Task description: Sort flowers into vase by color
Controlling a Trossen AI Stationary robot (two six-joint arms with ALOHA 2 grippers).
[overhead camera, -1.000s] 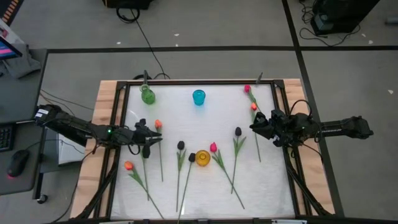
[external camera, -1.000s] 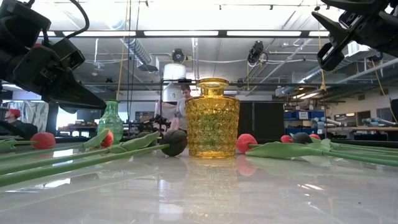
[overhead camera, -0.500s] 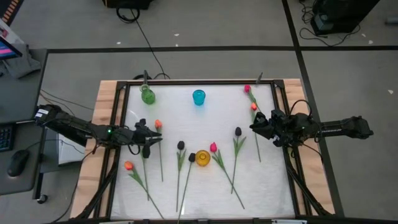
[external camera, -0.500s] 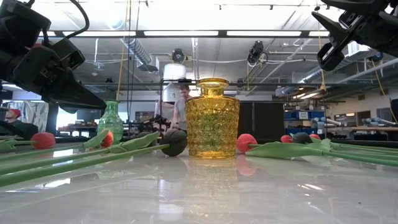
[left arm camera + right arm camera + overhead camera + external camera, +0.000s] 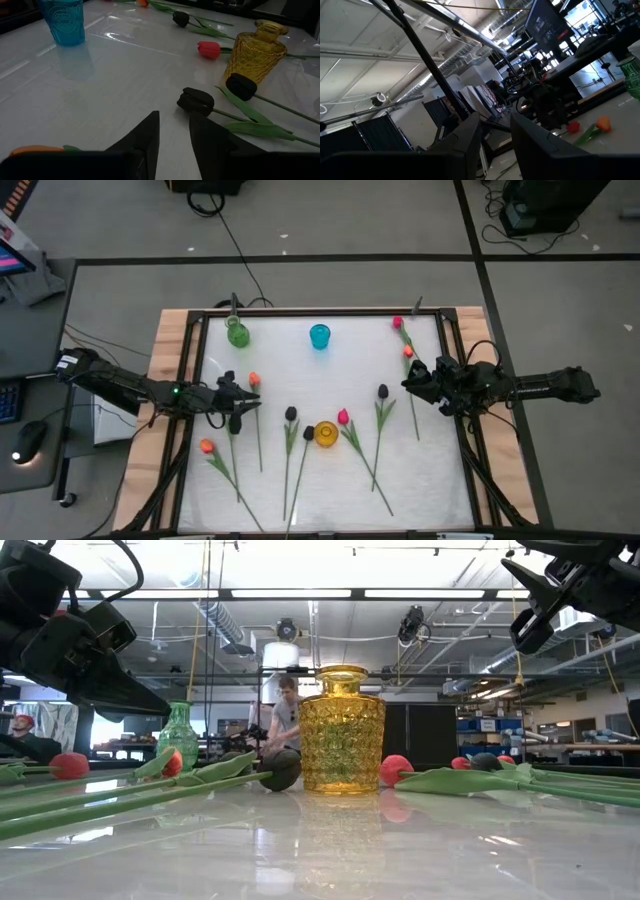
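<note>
Several tulips lie flat on the white table: black buds [image 5: 291, 413] [image 5: 309, 432] [image 5: 383, 391], pink ones [image 5: 343, 417] [image 5: 398, 323], orange ones [image 5: 254, 379] [image 5: 207, 446] [image 5: 408, 352]. A yellow vase [image 5: 326, 434] stands in the near middle, a green vase [image 5: 237, 333] at the far left and a blue vase [image 5: 319, 336] at the far middle. My left gripper [image 5: 172, 114] hovers at the table's left, tilted down, narrowly open and holding nothing; a black bud [image 5: 196, 100] lies just beyond it. My right gripper [image 5: 495, 115] hangs at the right [image 5: 408, 380], pointing upward, narrowly open and holding nothing.
A black frame [image 5: 300, 311] runs around the table, with wooden boards [image 5: 165, 360] outside it. A person [image 5: 285, 710] stands in the room beyond the far edge. Bare white table [image 5: 320, 380] lies between the far vases and the flowers.
Both arms and the flowers have kept still. The person in the room behind has stepped a little to the left, as the low view shows.
</note>
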